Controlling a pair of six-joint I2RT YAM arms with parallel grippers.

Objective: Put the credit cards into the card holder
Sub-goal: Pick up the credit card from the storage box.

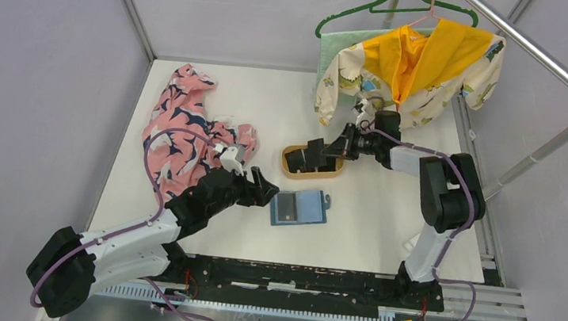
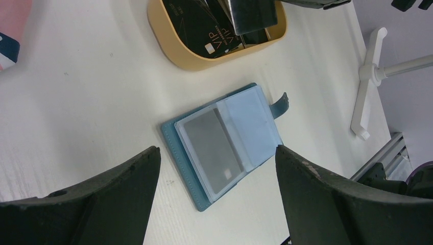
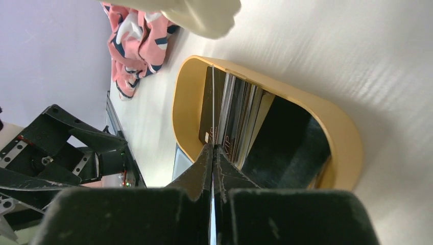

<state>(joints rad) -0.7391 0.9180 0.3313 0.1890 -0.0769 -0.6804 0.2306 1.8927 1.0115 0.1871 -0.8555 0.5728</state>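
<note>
Right tool (image 3: 212, 153) is pinching one card (image 3: 212, 102) edge-on over the tray (image 3: 343, 127), while the card holder (image 1: 300, 208) is lying open on the table, near-left of the tray, closer to the spread-apart left tool (image 1: 266, 188).

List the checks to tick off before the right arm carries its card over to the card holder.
1. Right gripper holds a card: ok, the jaws are shut on it edge-on.
2. Only one card is pinched: cannot tell, since others stand close beside it in the tray.
3. Card holder lies open and flat: ok.
4. A free pocket is available: ok, the one nearer the tab looks empty; the other holds a grey card.
5. Holder is held steady: not ok, the left gripper is open above it, gripping nothing.
</note>
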